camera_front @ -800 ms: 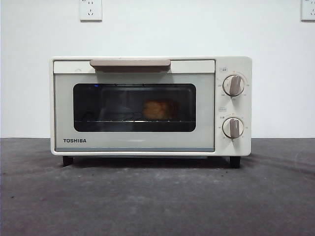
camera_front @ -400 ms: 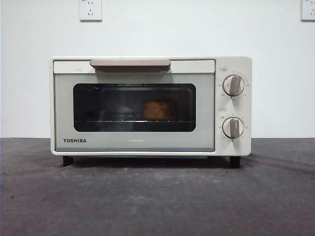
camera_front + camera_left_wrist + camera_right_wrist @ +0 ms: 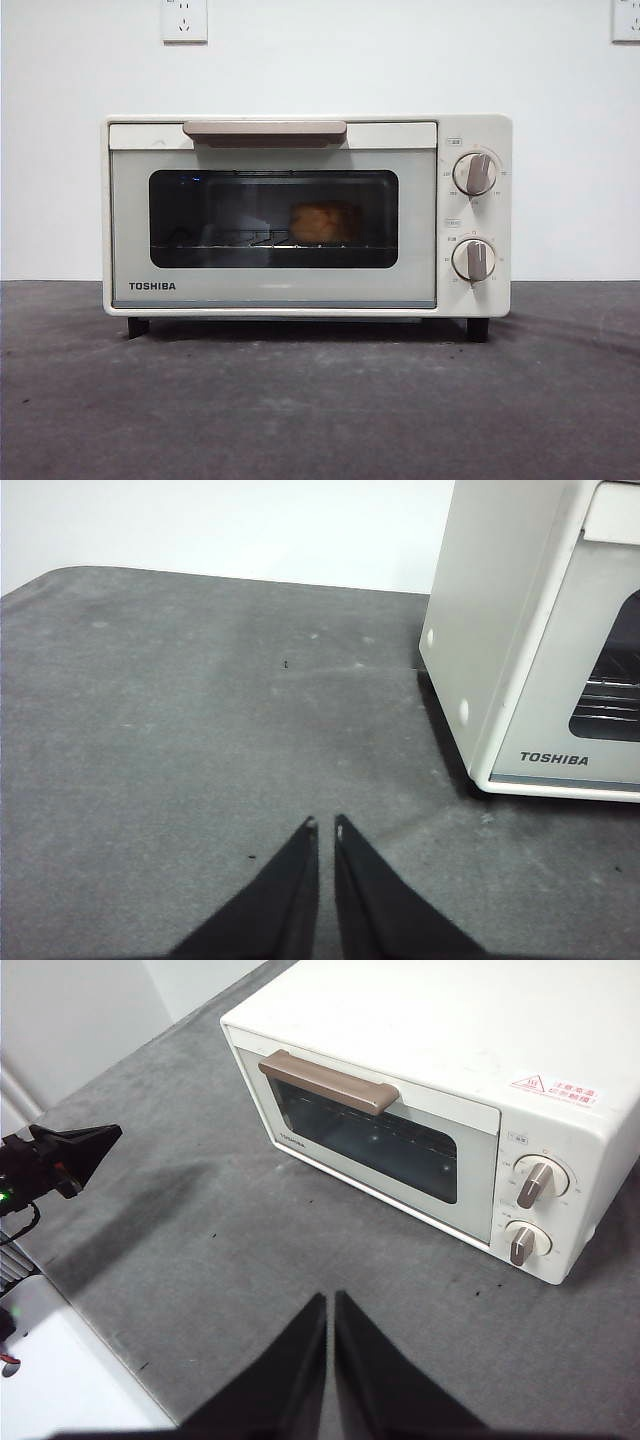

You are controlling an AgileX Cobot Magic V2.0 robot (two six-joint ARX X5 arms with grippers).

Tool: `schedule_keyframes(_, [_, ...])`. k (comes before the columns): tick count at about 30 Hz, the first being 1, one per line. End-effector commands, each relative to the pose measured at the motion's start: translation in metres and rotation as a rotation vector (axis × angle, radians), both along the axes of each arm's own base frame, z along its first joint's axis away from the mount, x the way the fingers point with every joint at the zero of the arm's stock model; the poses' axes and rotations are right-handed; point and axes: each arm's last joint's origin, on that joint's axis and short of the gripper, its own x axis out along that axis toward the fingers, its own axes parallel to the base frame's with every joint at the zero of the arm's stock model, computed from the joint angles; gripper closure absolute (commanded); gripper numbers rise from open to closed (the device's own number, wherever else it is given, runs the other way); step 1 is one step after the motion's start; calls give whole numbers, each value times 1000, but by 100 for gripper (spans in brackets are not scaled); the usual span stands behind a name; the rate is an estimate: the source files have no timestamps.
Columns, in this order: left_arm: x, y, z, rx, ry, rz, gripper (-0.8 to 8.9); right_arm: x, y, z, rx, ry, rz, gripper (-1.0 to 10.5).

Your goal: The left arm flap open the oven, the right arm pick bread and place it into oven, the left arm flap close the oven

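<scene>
The cream-white TOSHIBA oven (image 3: 300, 215) stands on the dark table with its door shut. The golden bread (image 3: 322, 222) sits inside on the wire rack, seen through the dark glass window. My left gripper (image 3: 323, 827) is shut and empty, low over the table beside the oven's side wall (image 3: 480, 620). My right gripper (image 3: 329, 1300) is shut and empty, held high above the table in front of the oven (image 3: 420, 1110). The left arm's tip (image 3: 70, 1150) also shows in the right wrist view. No arm shows in the front view.
The oven has a beige bar handle (image 3: 265, 130) and two beige knobs (image 3: 475, 173). Wall sockets (image 3: 184, 20) sit on the white wall behind. The grey table (image 3: 320, 400) stretches in front of the oven, and its edge (image 3: 60, 1300) shows near the left arm.
</scene>
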Motion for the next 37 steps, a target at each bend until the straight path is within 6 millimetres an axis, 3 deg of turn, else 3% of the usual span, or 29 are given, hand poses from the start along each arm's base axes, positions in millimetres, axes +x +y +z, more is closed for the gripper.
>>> schedule_keyframes(1, [1, 0, -7, 16, 22, -2, 786, -1, 0, 6, 11, -27, 12, 938])
schedule_keyframes(9, [1, 0, -7, 16, 22, -2, 786, 1, -3, 5, -73, -113, -89, 938])
schedule_keyframes(12, [1, 0, -7, 16, 23, -2, 786, 7, -9, -4, -124, -192, -197, 938])
schedule_keyframes(15, [1, 0, -7, 16, 24, -2, 786, 12, -17, -31, -62, -305, -306, 938])
schedule_keyframes(19, [1, 0, -7, 16, 24, -2, 786, 20, -31, -91, -58, -406, -502, 938])
schedule_keyframes(24, [1, 0, -7, 16, 25, -2, 786, 26, -43, -163, -94, -354, -638, 938])
schedule_keyframes(27, [1, 0, -7, 16, 25, -3, 786, 28, -46, -194, -121, -315, -667, 938])
schedule_keyframes(31, [1, 0, -7, 16, 25, -2, 786, 29, -48, -218, -121, -313, -688, 938])
schedule_keyframes(37, [1, 0, -7, 16, 25, -3, 786, 31, -50, -221, -116, -345, -673, 937])
